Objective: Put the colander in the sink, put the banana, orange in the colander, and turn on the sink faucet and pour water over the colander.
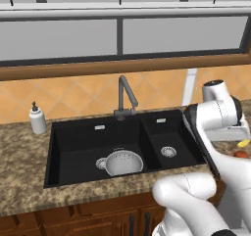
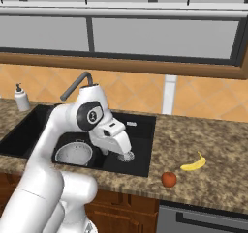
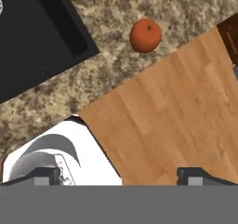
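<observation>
Left base view: I see the colander [image 1: 124, 162] sitting upright in the larger basin of the sink [image 1: 73, 137], near the basin's 5 o'clock corner, partly over the drain. The sink faucet [image 1: 125, 97] rises behind the right part of the larger basin, and no water shows at it. A white soap dispenser [image 1: 37, 118] stands on the bench [image 1: 22, 181] at the sink's 10 o'clock.

Right base view: the orange [image 2: 168, 179] and the banana [image 2: 194, 163] lie on the bench to the right of the sink, near each other but apart, the banana at the orange's 2 o'clock.

Hand view: the tool [image 3: 118, 175] looks down past the bench edge onto wooden floor [image 3: 172, 111]. Its two tips stand wide apart with nothing between them. The orange sits at 12 o'clock in this view, and a sliver of banana touches the top edge.

I judge the colander step done and fruit loading next. The orange should be light, firm and smooth, and apt to roll, so I would close across its widest middle from above. The banana is light but bruises; I would take it across its mid-length, perpendicular to the curve.
</observation>
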{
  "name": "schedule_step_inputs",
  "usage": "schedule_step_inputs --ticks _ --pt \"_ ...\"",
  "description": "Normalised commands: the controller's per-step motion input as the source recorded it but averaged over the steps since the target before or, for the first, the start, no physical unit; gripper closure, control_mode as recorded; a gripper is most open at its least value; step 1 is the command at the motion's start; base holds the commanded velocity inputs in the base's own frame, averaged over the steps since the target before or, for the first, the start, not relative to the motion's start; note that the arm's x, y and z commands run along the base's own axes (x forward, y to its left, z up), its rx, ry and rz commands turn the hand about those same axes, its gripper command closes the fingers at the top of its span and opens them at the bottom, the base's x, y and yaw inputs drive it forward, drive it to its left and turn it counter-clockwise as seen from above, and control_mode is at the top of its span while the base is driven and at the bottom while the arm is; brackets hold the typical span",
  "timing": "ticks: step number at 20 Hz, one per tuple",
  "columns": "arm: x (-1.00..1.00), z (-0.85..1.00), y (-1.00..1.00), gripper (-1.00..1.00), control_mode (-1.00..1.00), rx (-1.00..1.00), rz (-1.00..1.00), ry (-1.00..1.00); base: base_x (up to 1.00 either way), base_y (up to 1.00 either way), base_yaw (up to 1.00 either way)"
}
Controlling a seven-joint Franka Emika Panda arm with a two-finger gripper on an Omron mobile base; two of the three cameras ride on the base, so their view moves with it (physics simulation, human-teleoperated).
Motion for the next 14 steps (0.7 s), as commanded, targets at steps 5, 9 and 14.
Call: schedule_step_inputs --ticks 5,9,14 --pt "0.00 0.01 -0.99 -1.00 -1.00 0.17 -0.01 0.08 0.00 0.00 0.00" --pt "0.09 -0.18 -0.88 -1.00 -1.00 0.18 0.00 0.03 0.00 0.00 0.00" --pt "0.36 -0.19 -0.53 -1.00 -1.00 0.13 0.00 0.00 0.00 0.00 0.00"
